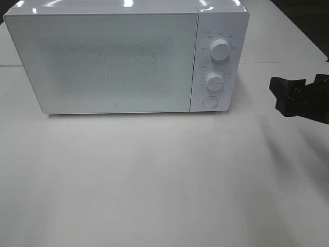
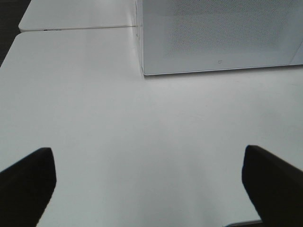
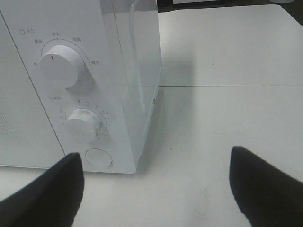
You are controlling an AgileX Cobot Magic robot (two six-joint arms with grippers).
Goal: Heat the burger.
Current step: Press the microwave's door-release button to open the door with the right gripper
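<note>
The broad white tabletop [image 1: 154, 180] lay bare in front, and the big white box-shaped microwave oven [image 1: 103, 56] sat at the back with its door shut. No burger showed in any view. It was probably behind that frosted door, though nothing confirmed it. The right gripper [image 1: 276, 96] hung beside the control panel, jaws spread and empty. The left gripper [image 2: 147, 156] hovered low over the tabletop, jaws wide apart, holding nothing. The step looked like setting the time: the right gripper should come in square, close gently on the lower white timer dial [image 1: 214, 81] beneath the upper white power dial [image 1: 220, 50], and twist without shoving the oven back.
</note>
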